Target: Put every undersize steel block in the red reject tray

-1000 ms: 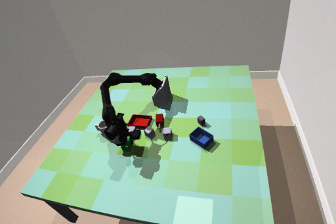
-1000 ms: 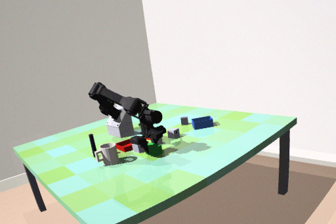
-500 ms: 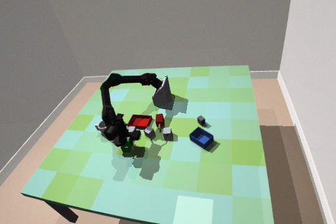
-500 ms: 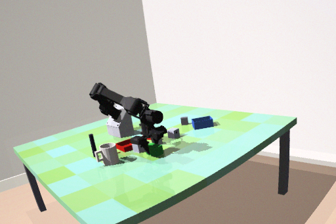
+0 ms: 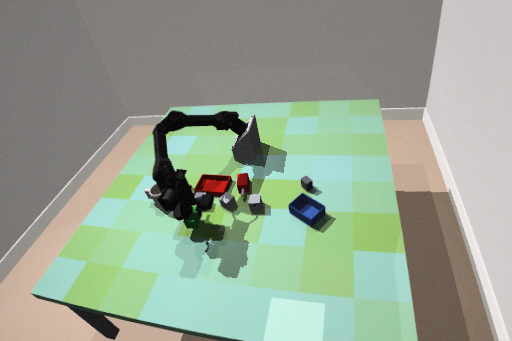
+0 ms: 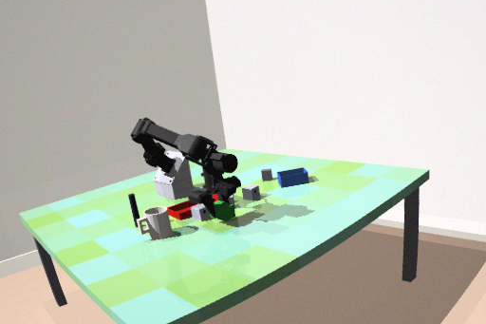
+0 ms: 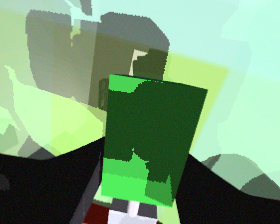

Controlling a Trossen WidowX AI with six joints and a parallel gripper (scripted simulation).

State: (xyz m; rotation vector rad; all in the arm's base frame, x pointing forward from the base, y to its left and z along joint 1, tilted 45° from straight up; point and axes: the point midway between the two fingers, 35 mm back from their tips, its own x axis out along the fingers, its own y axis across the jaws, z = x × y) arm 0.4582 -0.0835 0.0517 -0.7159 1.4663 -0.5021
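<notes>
Green-checked tabletop (image 5: 330, 267) (image 6: 266, 239) surrounds the gripper (image 5: 194, 209) (image 6: 217, 203) (image 7: 143, 141), which pinches the green gauge (image 5: 192, 219) (image 6: 224, 210) (image 7: 153, 140) near steel blocks (image 5: 228, 201) (image 6: 199, 212) (image 7: 132, 217).

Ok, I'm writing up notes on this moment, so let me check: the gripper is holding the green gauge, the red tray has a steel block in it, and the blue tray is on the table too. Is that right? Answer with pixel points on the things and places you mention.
Not quite: the red tray (image 5: 213, 185) has no block in it, as the top view shows. The gripper (image 5: 192, 209) is holding the green gauge (image 5: 192, 219) (image 6: 224, 210) (image 7: 151, 135), and the blue tray (image 5: 307, 211) (image 6: 292, 178) is on the table.

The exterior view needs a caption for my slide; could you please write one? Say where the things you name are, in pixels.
Gripper (image 6: 217, 201) (image 7: 143, 141) holding the green GO gauge (image 6: 224, 210) (image 7: 153, 135) near a steel block (image 6: 199, 213), with the red tray (image 6: 181, 210) behind.
</notes>
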